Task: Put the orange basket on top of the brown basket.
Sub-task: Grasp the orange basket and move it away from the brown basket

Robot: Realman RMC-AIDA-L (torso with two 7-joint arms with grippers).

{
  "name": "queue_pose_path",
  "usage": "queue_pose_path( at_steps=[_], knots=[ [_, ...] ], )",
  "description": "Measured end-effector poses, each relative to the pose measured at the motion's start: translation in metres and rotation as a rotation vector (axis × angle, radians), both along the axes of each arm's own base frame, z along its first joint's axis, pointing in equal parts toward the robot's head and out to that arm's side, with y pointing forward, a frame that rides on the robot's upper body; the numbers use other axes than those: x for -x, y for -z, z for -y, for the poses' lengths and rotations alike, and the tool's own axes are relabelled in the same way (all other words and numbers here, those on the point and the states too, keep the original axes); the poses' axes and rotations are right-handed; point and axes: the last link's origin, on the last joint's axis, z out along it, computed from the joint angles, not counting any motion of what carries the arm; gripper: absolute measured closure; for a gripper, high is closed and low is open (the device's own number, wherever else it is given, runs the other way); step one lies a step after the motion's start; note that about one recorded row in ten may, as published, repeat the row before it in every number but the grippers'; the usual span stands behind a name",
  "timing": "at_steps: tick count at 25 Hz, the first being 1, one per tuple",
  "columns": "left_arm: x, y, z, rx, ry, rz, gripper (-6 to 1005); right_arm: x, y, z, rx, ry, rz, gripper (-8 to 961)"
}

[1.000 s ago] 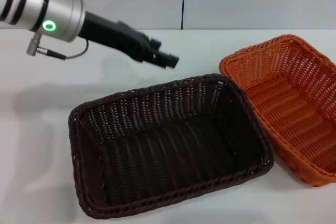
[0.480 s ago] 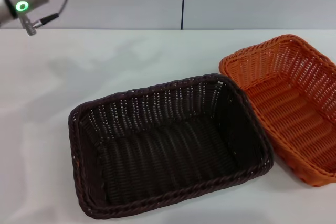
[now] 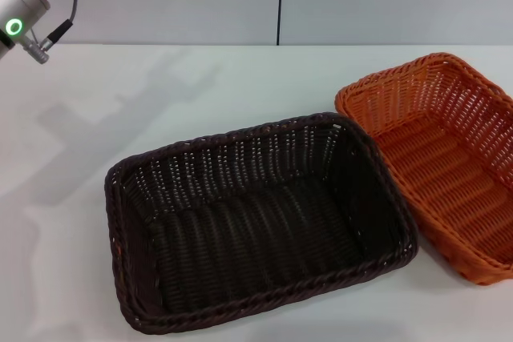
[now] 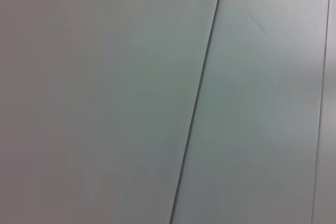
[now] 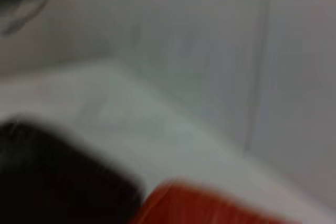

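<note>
The orange basket [image 3: 445, 162] sits on the white table at the right, its near corner touching the brown basket [image 3: 256, 226], which stands in the middle front. Both are empty and upright. Only the silver wrist of my left arm [image 3: 20, 6] shows at the top left corner of the head view; its gripper is out of view. My right gripper is not in view. The right wrist view shows a blurred edge of the orange basket [image 5: 210, 205] and of the brown basket [image 5: 58, 177].
The white table [image 3: 160, 94] runs back to a grey wall with a dark vertical seam [image 3: 280, 2]. The left wrist view shows only that wall.
My left arm has pulled up and back to the left, taking its gripper out of the head view. The baskets have not moved.
</note>
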Motion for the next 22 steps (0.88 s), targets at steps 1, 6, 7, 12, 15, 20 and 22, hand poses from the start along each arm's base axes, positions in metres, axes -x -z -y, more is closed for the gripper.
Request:
queue_pose_path(
  at_steps=[1, 6, 7, 12, 15, 20, 22],
  knots=[
    [0.0, -0.001, 0.0, -0.002, -0.002, 0.005, 139, 0.001, 0.004, 0.002, 0.053, 0.006, 0.046, 308],
    [0.001, -0.002, -0.002, -0.011, -0.018, 0.048, 139, -0.002, 0.025, 0.007, 0.202, 0.024, 0.193, 312],
    [0.001, -0.002, -0.003, -0.013, -0.019, 0.052, 139, -0.003, 0.03, 0.008, 0.229, 0.029, 0.221, 312],
    [0.002, -0.003, -0.002, -0.017, -0.025, 0.078, 139, -0.011, 0.054, 0.014, 0.349, 0.056, 0.324, 316],
    [0.003, -0.003, -0.001, -0.019, -0.025, 0.088, 139, -0.013, 0.07, 0.017, 0.414, 0.069, 0.387, 318],
    [0.009, -0.003, 0.0, -0.022, -0.047, 0.118, 139, -0.013, 0.092, 0.024, 0.512, 0.067, 0.445, 321],
    [0.011, -0.003, 0.0, -0.022, -0.051, 0.121, 139, -0.012, 0.098, 0.027, 0.539, 0.062, 0.45, 322]
  ],
)
